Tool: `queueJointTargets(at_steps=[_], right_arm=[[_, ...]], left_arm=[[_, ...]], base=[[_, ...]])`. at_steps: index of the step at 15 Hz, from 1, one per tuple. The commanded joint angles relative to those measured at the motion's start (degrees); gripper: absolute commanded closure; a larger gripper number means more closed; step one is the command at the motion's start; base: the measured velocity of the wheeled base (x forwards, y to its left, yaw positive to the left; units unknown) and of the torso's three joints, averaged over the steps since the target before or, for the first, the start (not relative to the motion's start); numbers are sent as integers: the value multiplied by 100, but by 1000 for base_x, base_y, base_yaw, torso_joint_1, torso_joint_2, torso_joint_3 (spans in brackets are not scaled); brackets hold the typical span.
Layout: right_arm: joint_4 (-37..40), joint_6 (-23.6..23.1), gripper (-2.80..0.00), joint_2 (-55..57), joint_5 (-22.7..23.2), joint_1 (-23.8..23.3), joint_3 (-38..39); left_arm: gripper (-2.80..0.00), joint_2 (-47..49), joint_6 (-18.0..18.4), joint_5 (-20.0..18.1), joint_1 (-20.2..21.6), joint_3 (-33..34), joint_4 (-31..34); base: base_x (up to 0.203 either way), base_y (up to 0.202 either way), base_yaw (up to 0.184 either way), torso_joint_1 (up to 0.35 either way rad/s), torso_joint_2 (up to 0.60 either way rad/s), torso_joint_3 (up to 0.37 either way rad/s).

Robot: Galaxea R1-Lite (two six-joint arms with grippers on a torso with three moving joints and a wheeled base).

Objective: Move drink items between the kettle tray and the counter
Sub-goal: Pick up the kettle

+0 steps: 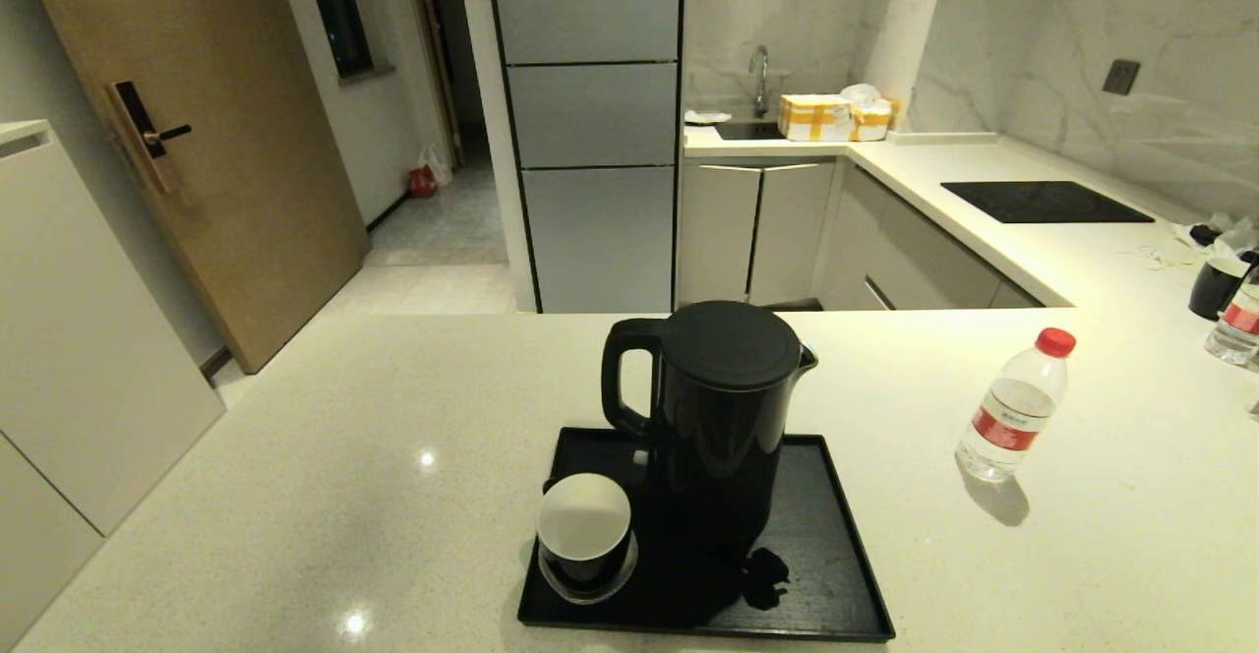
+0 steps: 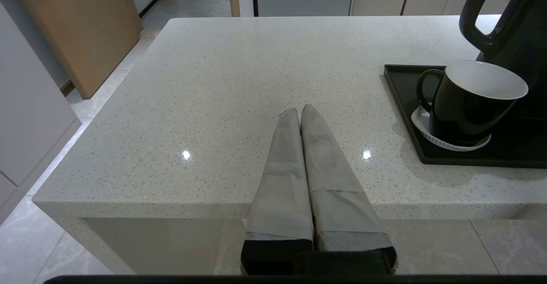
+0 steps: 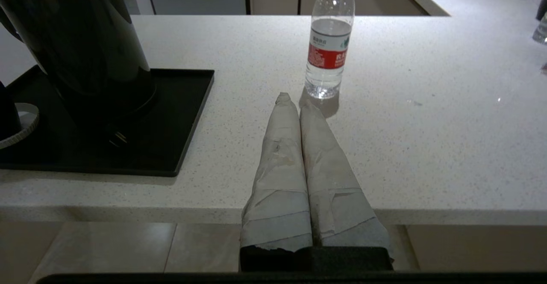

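Observation:
A tall glossy black kettle stands on the flat black kettle tray in the middle of the speckled off-white counter. A clear bottle with red cap and red label stands upright on the counter to the tray's right. My left gripper is shut and empty, held over the counter's near edge left of the tray. My right gripper is shut and empty too, just short of the bottle. Neither arm shows in the head view.
A black cup with white inside sits on a paper coaster at the tray's near left corner. Far right on the counter are another black cup and a second bottle. A black hob panel lies beyond.

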State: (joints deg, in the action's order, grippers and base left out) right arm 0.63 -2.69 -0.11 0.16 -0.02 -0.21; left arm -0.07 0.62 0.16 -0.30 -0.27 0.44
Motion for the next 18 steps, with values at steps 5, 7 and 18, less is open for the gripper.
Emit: queueJointTargets(at_steps=[5,7,18], right_arm=[[-2,110,0,11,-7,-6,38],[-2,112,0,11,-7,-6,37],[-2,128,0,11,-7,-6,30]], left_arm=[[0,-1,-1,2,-5,0,0],[0,16,71,-6,4,0,19],[0,3121,0,-407,-71,-3566,2346]], base=[[0,0,0,0,0,0],[0,0,0,0,0,0],[0,0,0,0,0,0]])
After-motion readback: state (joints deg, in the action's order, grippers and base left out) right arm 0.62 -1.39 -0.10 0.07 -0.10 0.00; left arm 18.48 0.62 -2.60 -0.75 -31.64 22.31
